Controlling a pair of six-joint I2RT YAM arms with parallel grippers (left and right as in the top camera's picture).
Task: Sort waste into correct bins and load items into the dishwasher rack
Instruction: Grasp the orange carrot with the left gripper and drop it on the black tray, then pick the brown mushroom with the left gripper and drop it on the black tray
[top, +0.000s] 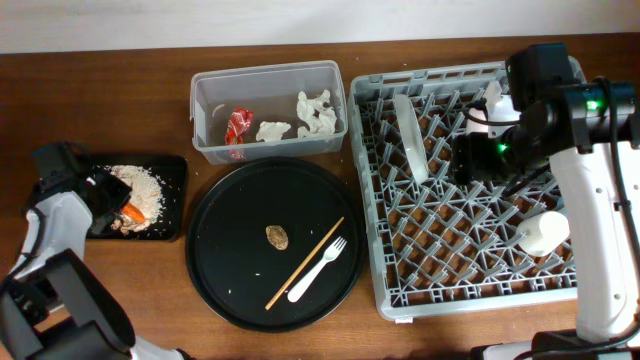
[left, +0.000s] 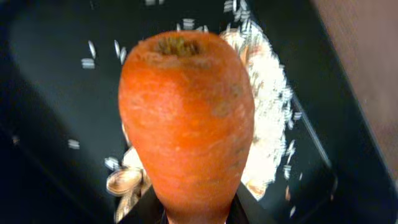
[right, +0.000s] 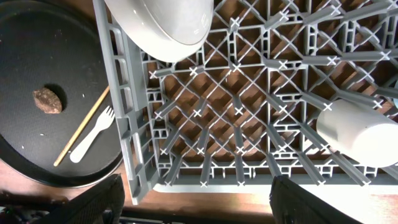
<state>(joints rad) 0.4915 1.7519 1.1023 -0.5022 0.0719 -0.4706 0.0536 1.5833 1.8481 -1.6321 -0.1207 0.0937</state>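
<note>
Seen close only from left wrist: carrot (left: 186, 118) pinched by left gripper (left: 196, 218) over black tray (left: 50, 68). Right gripper (right: 199, 202) spread wide, empty, above rack (right: 249, 124).

White arm links (top: 590, 230), black joints (top: 540, 70), green indicator lights (top: 503, 148), black cables (top: 626, 190).

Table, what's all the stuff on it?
tub: one, clear, top middle.
wrapper: one, red, in tub.
tissues: several, white, in tub.
small tray: one, black, left.
crumbs: a pile, beige, on small tray.
carrot: one, orange, in left pincer.
round tray: one, black, middle.
lump: one, brown, on round tray.
chopstick: one, wooden, on round tray.
fork: one, white, on round tray.
rack: one, grey, right.
plate: one, pale, on edge in rack.
cup: one, white, in rack.
left pincer: shut on carrot.
right pincer: open, over rack.
</note>
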